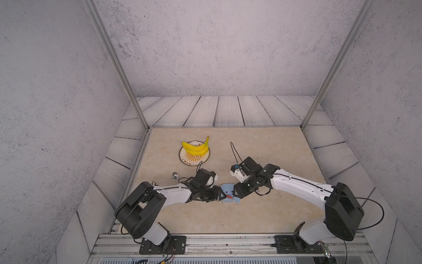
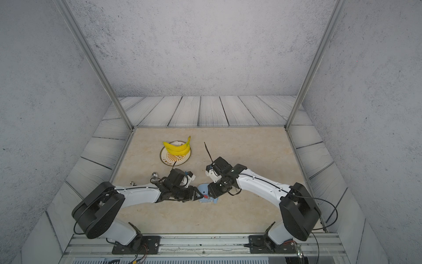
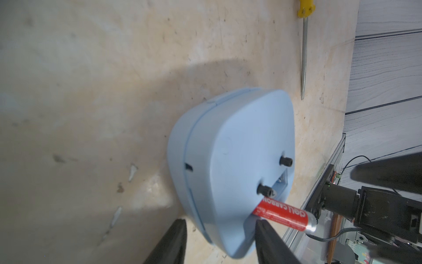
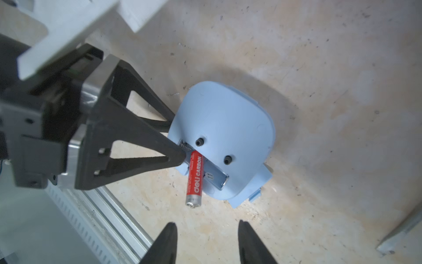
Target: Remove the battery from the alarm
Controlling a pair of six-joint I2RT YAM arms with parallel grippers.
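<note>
The left tool (image 3: 220,222) clamps one edge of the alarm (image 4: 223,118), which sits back-up on the tabletop (image 4: 319,68). The battery (image 4: 195,178) sticks half out of the open compartment in the alarm's back. The right tool (image 4: 207,224) hangs near its free end, released, its jaws apart.

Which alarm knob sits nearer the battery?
The knob beside the left gripper's fingertip, at the battery's seated end; the other knob adjoins the bay's empty end.
</note>
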